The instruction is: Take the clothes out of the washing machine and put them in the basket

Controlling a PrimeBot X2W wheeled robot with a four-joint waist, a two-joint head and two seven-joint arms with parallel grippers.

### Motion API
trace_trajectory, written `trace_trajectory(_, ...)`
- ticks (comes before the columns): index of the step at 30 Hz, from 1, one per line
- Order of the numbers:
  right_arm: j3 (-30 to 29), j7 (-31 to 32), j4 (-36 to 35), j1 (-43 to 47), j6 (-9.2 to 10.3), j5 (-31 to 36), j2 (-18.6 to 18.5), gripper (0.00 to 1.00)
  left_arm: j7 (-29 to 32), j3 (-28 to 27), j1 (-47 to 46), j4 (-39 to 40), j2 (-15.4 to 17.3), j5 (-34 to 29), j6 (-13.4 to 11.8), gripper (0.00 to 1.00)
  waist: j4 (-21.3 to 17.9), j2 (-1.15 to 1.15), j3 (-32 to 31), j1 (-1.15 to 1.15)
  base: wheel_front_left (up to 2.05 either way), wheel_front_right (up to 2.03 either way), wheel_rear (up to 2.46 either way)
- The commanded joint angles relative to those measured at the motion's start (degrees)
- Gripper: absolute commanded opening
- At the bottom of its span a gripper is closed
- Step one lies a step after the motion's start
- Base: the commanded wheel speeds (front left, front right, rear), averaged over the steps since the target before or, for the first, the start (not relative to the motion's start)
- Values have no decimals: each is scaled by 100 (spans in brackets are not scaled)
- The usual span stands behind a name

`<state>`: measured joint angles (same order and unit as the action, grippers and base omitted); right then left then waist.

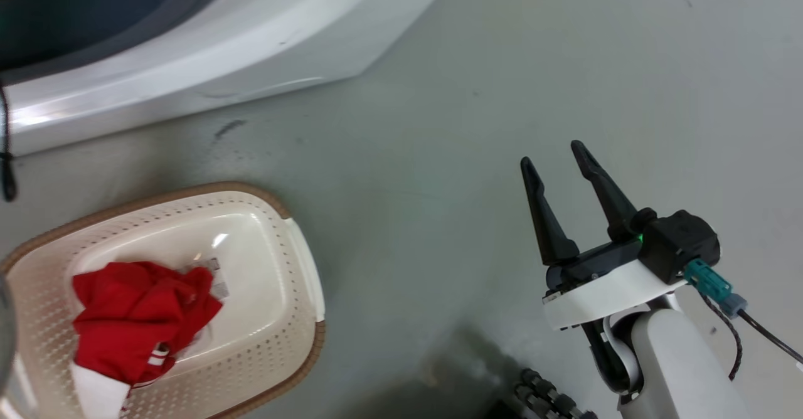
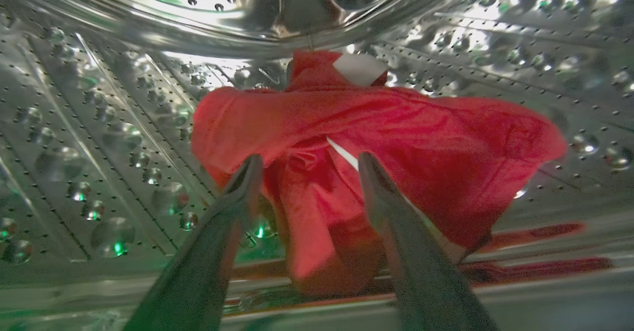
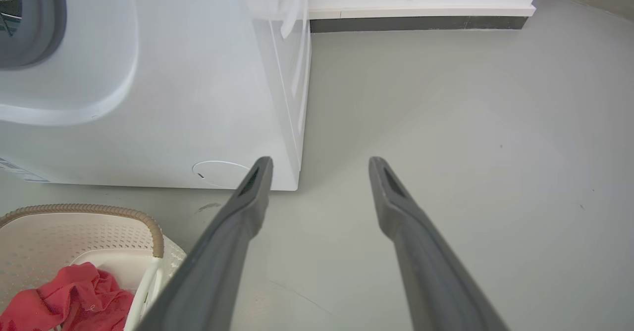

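Left wrist view looks along the left end effector [image 2: 305, 165], which is inside the drum [image 2: 99, 123] with its fingers [image 2: 225, 222] spread and released. A bunched fold of the red garment [image 2: 421, 142] stands between them, but they are not pressed on it, so nothing is grasped yet. The rest of the garment fans out wide to the right over the perforated steel, with a white tag [image 2: 359, 68] at its far end and a loose edge trailing low near the drum's front lip.

The main risk, as I judge it, is a thin pinch. If the fingers close on that one fold alone, the smooth fabric could slide out as the arm withdraws. The wide, spread part could drag across the lip and the grey ring [image 3: 52, 19] and snag, pulling the fold free. Pushing deeper to gather more risks the tips scraping the steel behind the cloth.

Outside, the basket [image 1: 207, 189] sits on the floor [image 1: 502, 61] just before the washer [image 1: 219, 42], with a red heap [image 1: 135, 309] already in it. A strip of bare floor lies between the two, so a garment lost on the way would likely land there rather than in the basket. The right end effector [image 1: 552, 154] hangs open and empty over the floor, well apart from the basket, probably too far to catch a slip.
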<state>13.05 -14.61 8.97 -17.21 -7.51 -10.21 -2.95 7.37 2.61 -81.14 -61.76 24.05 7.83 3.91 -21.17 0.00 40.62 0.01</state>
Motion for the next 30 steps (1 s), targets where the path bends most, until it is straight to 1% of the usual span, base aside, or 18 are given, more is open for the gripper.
trace_trajectory(1,70,-44,31,-109,4,-69,14,100,243,43,-225,-83,109,-47,-10,100,-296,0,273,-1,0,0,0)
trace_trajectory(7,379,-63,87,-168,4,-301,14,100,1308,150,-778,-351,439,-109,-60,100,-637,0,535,-1,0,0,0)
trace_trajectory(13,572,-59,33,-5,4,-430,14,100,2366,216,-1056,-532,691,-133,-90,100,-882,0,656,-1,0,0,0)
trace_trajectory(17,573,-58,3,99,4,-456,14,100,2927,218,-1046,-603,688,-69,-178,100,-903,0,676,-1,0,0,0)
trace_trajectory(19,575,-58,-22,125,4,-475,14,100,3060,216,-1049,-535,682,-47,-226,100,-902,0,685,-1,0,0,0)
trace_trajectory(20,587,-58,-27,138,4,-485,14,100,3109,213,-1037,-494,680,-30,-254,47,-903,0,683,-1,0,0,0)
trace_trajectory(21,609,-59,-32,143,4,-494,14,100,3100,214,-1019,-419,685,-19,-286,28,-905,0,678,-1,0,0,0)
trace_trajectory(22,629,-59,-39,138,4,-513,14,100,3098,215,-999,-351,692,-12,-315,0,-908,0,669,-1,0,0,0)
trace_trajectory(25,667,-59,-43,96,4,-544,14,100,2967,221,-944,-74,736,-15,-421,0,-928,0,627,-1,0,0,0)
trace_trajectory(30,723,-59,2,28,4,-588,14,100,2440,268,-677,503,897,-80,-513,0,-973,0,517,-1,0,0,0)
